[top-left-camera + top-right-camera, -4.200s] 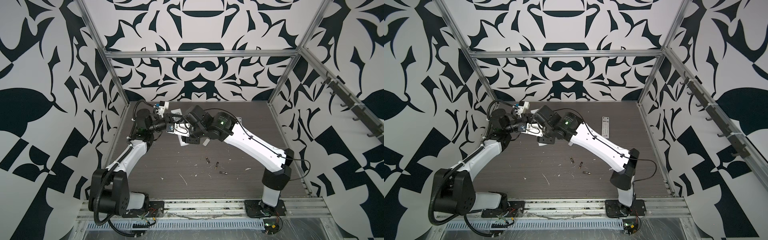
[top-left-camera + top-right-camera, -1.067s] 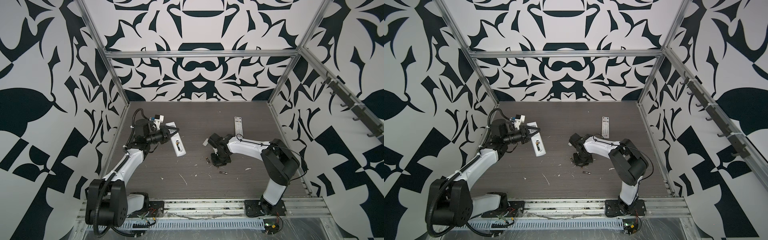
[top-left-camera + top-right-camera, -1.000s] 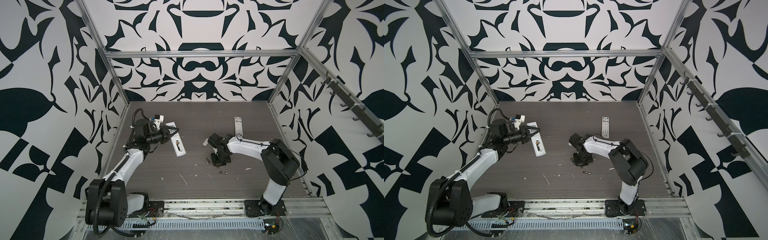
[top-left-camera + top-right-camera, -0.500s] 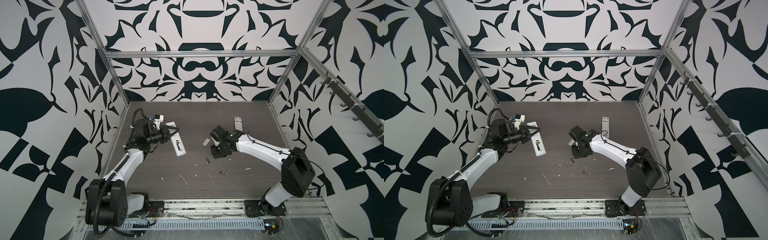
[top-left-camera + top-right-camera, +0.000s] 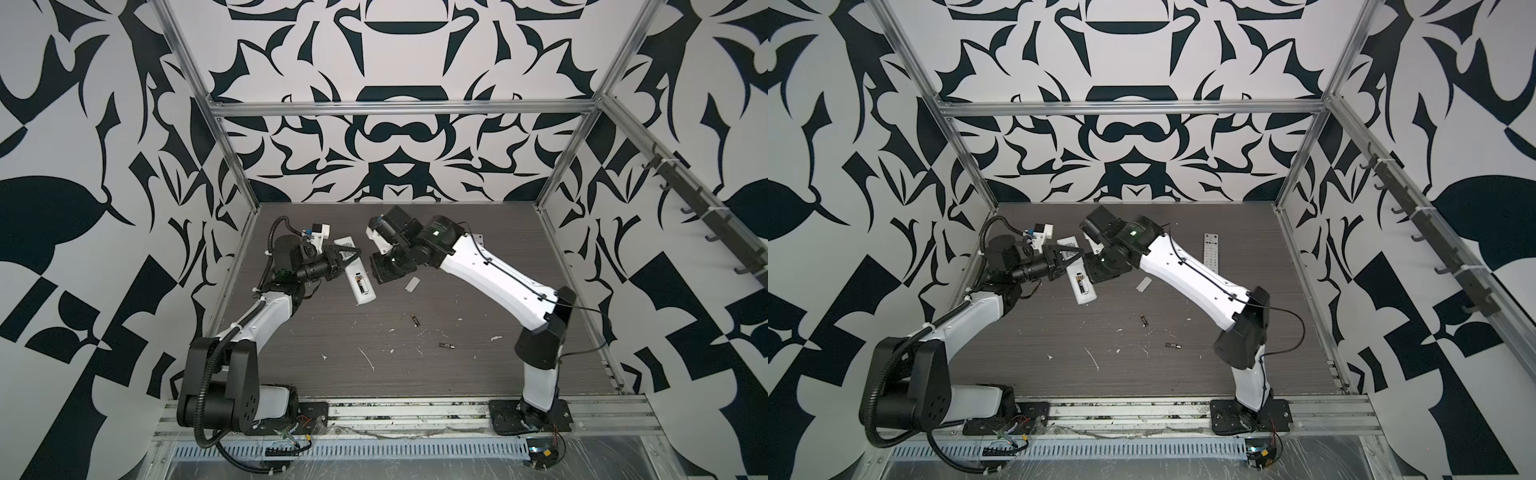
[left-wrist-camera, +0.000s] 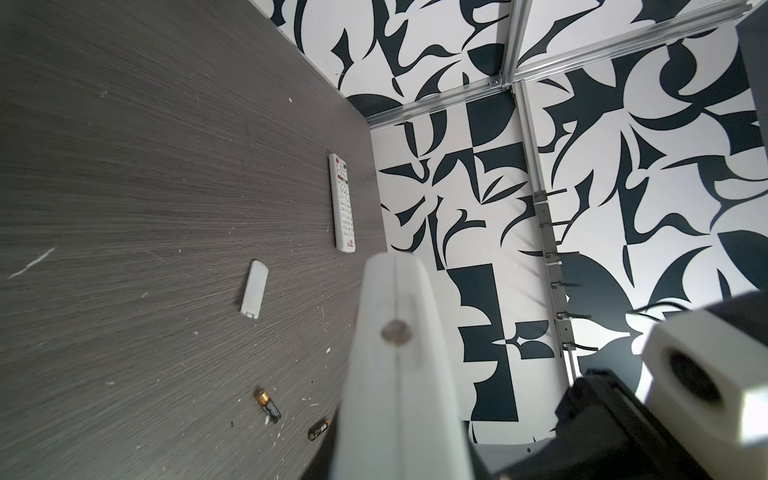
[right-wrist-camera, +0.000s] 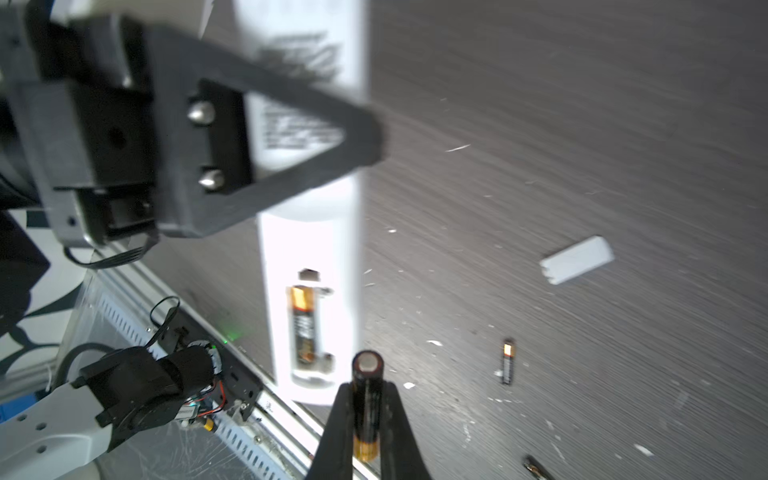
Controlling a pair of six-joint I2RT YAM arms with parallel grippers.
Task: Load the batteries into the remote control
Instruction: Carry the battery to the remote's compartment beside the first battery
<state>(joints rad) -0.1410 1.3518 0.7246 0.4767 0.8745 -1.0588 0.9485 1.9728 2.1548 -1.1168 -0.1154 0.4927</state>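
My left gripper [image 5: 353, 258] is shut on the white remote control [image 5: 360, 286] and holds it above the table, back side up. Its battery bay is open, with one battery [image 7: 304, 328] seated in it. My right gripper [image 7: 368, 388] is shut on a second battery [image 7: 368, 399], which points at the bay end of the remote control [image 7: 311, 232] and hangs just short of it. In both top views the right gripper [image 5: 1100, 272] is close beside the remote control [image 5: 1081, 286]. Two batteries [image 5: 414, 320] [image 5: 446, 344] lie loose mid-table.
The white battery cover [image 5: 412, 284] lies on the table right of the held remote. A second white remote [image 5: 1211, 249] lies at the back right, near the wall. White scraps [image 5: 368, 358] litter the front middle of the dark wood table [image 5: 478, 374].
My right arm has risen from the table near the loose batteries and swung back-left to the held remote, carrying a battery. The left arm and remote have come down a little.
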